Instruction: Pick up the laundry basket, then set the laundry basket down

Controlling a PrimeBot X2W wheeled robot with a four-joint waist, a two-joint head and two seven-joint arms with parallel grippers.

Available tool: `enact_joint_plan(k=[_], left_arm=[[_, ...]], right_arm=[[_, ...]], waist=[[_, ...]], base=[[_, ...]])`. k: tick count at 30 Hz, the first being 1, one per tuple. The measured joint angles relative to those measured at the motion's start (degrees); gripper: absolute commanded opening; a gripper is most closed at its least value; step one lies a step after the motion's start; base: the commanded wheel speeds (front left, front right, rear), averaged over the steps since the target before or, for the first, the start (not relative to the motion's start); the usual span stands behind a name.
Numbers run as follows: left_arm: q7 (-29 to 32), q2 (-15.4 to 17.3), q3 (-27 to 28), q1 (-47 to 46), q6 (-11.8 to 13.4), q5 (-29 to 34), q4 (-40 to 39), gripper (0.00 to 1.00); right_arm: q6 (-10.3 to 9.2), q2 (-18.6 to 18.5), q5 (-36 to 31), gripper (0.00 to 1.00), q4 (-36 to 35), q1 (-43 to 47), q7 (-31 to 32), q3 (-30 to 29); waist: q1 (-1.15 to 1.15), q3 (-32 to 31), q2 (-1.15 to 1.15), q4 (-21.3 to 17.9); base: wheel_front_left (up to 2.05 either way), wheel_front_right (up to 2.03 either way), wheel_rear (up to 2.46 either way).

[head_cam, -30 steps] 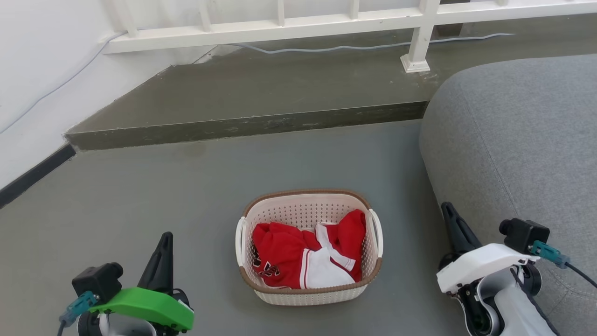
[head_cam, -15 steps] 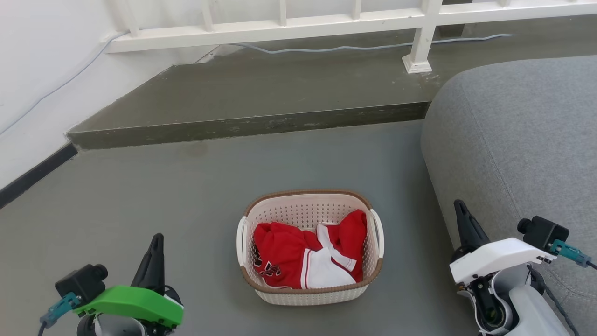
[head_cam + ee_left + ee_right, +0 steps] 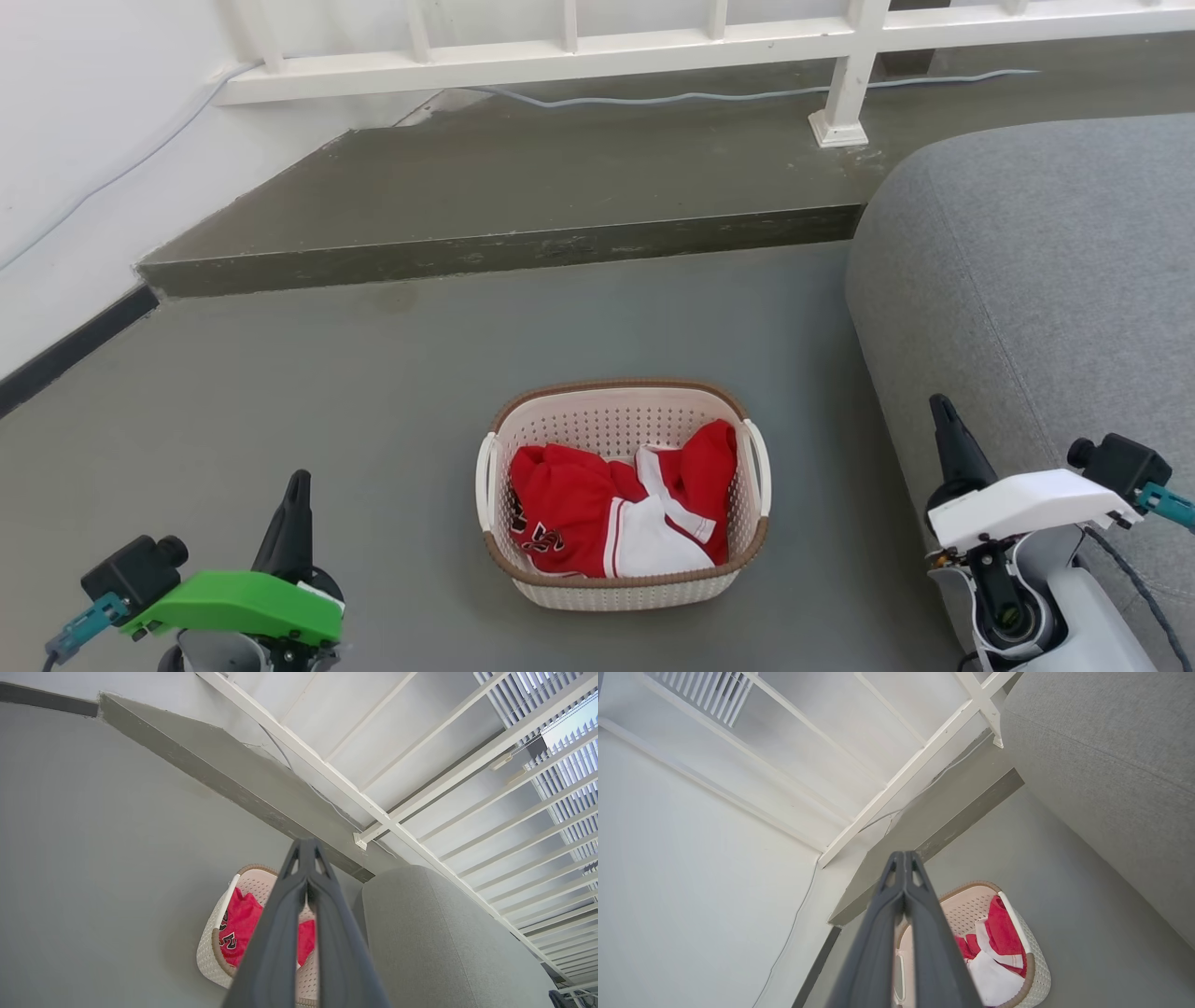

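The laundry basket [image 3: 624,571] stands on the grey floor at the lower middle of the head view, cream with a brown rim and white side handles, holding red and white clothing [image 3: 607,513]. My left gripper [image 3: 297,485] is shut and empty, well to the basket's left. My right gripper [image 3: 941,411] is shut and empty, to the basket's right in front of the sofa. In the left wrist view my shut fingertips [image 3: 306,847] point over the basket [image 3: 210,952]. In the right wrist view the shut gripper [image 3: 903,858] partly hides the basket [image 3: 1034,970].
A grey sofa [image 3: 1046,280] fills the right side, close to my right arm. A raised concrete step [image 3: 504,247] crosses behind the basket, with a white railing [image 3: 653,47] and a cable on it. A white wall [image 3: 75,140] with dark skirting stands at the left.
Both grippers have moved outward, away from the basket: the left one further left, the right one further right. The basket has stayed put on the floor.
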Motion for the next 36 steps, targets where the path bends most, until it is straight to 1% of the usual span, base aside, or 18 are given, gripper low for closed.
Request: enact_joint_plan(k=[36], left_arm=[[6.33, -0.08, 4.89, -0.27, 0.0, -21.24, -0.01, 0.0]], right_arm=[[1.05, 0.58, 22.41, 0.0, -2.12, 0.01, 6.39, -7.0]], waist=[[0.0, -0.06, 0.0, 0.69]], base=[[0.0, 0.0, 0.0]])
